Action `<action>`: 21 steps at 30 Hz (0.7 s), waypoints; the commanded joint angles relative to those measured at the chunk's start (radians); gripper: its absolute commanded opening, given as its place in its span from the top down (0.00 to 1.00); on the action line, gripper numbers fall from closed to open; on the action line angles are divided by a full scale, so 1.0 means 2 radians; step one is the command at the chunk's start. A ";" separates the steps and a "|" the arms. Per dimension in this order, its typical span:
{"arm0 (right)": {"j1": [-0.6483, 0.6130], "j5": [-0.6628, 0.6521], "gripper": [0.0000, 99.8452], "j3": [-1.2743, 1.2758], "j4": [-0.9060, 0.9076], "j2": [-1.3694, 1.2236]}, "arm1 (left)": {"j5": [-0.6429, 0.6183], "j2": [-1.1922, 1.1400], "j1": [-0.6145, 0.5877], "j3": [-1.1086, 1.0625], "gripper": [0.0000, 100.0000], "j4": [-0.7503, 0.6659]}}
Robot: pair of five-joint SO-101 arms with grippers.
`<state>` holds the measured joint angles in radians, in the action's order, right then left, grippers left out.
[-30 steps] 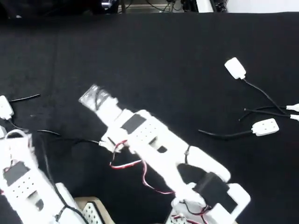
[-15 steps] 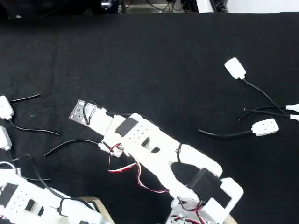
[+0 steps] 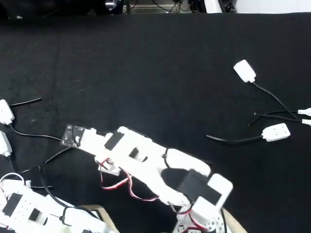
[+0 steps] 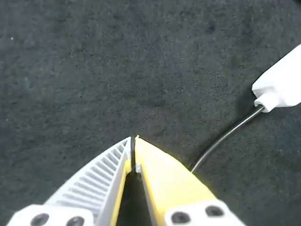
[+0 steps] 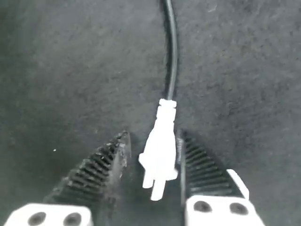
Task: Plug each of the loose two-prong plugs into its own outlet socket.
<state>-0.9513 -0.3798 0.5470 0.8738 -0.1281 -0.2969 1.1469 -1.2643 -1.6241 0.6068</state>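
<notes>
Bimanual plug-insertion scene on a black table cloth. At the far left edge lie two white cable-end blocks, one just below the other, each with a thin black lead. The left arm sits at the lower left corner. Its left gripper hangs over bare cloth, fingers pressed together on nothing, near a white connector body. The right arm stretches toward the left. The right gripper straddles a two-prong plug, prongs toward the wrist: its fingers are spread, one touching the plug and the other apart from it. At the far right lie another white block, an outlet socket and two small cord ends.
</notes>
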 commanded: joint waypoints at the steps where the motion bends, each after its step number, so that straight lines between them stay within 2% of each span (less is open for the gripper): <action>1: -0.006 0.012 0.91 -0.040 0.018 -0.010 | 0.004 0.003 -0.006 0.003 0.97 -0.010; 5: -0.006 0.008 0.93 -0.040 0.018 -0.013 | 0.004 0.003 -0.006 0.003 0.97 -0.010; 8: -0.006 0.008 0.99 -0.040 0.019 -0.013 | 0.004 0.004 -0.005 0.000 0.97 -0.010; 16: -0.005 0.007 0.99 -0.043 0.018 -0.010 | 0.002 0.004 -0.001 -0.002 0.97 -0.010; 21: 0.033 0.012 0.99 -0.085 0.034 -0.003 | 0.001 0.004 0.024 0.003 0.97 -0.010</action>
<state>-0.9482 -0.3675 0.4795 0.9091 -0.1542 -0.2969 1.1469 -1.2643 -1.6364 0.6068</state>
